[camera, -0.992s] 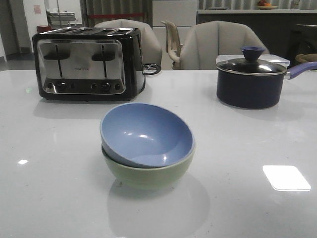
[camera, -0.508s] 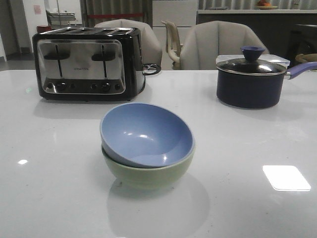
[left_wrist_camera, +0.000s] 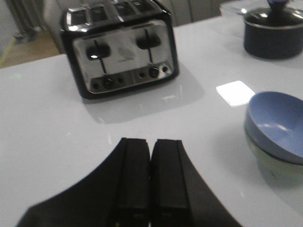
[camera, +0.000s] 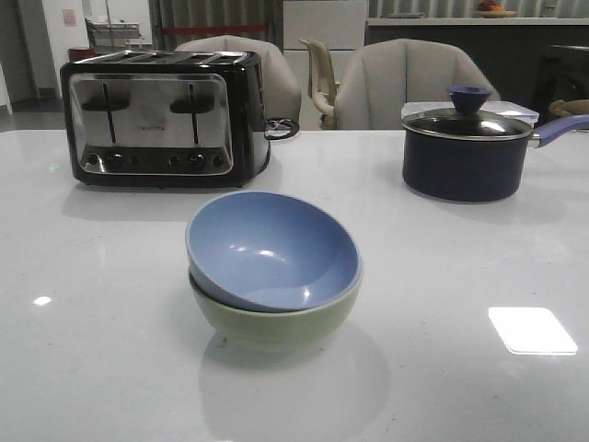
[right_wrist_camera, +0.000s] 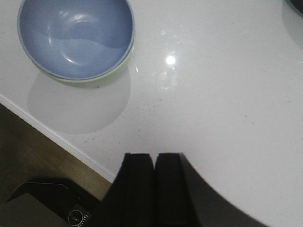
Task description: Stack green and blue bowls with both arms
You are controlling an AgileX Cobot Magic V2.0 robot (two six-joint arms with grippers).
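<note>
Two grippers, both clear: my left gripper [left_wrist_camera: 150,177] moves pressed together in the air, well short of the toaster [camera: 166,115]; mid-table, the blue bowl [camera: 271,249] rests tilted inside the green bowl [camera: 276,318]; my right gripper [right_wrist_camera: 154,189], also pinched together, hangs off-edge. Nudging that tilt could unseat it.

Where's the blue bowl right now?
In the front view, the blue bowl sits tilted inside the green bowl at the table's centre, nearer the camera than the toaster.

Blue bowl [left_wrist_camera: 277,126] nests in green bowl [left_wrist_camera: 277,171] (tilted), jaws pressed together, toaster [left_wrist_camera: 121,46] beyond.
</note>
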